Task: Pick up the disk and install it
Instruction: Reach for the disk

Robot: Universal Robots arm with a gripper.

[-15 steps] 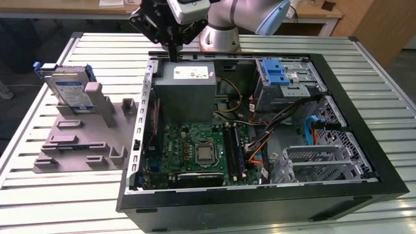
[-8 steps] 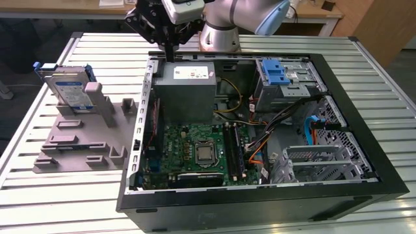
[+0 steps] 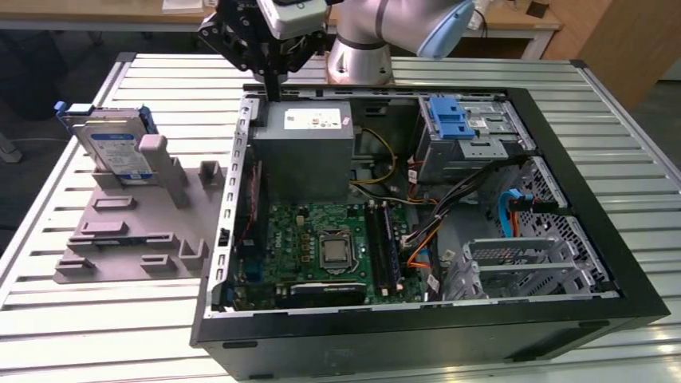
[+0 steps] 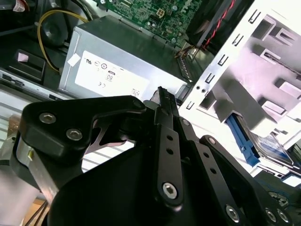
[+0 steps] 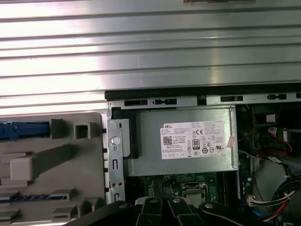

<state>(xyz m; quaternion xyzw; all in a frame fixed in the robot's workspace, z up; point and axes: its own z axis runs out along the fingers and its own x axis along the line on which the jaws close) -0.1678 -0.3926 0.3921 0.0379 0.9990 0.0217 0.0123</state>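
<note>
The disk [image 3: 114, 148], a silver drive with a blue-and-white label in a blue carrier, stands on edge in the grey holder [image 3: 127, 231] on the table at the exterior view's left of the open computer case [image 3: 553, 152]. My gripper [image 3: 274, 94] hangs shut and empty over the case's far wall, just above the grey power supply [image 3: 309, 155]. It is well apart from the disk. In the second wrist view the closed fingertips [image 4: 161, 94] point toward the power supply [image 4: 117, 61], and the disk [image 4: 270, 146] sits low in the holder [image 4: 268, 75].
Inside the case lie a green motherboard [image 3: 330, 247], loose cables [image 3: 468, 199] and a blue-latched metal drive cage [image 3: 465, 128]. The slatted metal table [image 3: 85, 327] has free room around the holder. The arm's base [image 3: 359, 56] stands behind the case.
</note>
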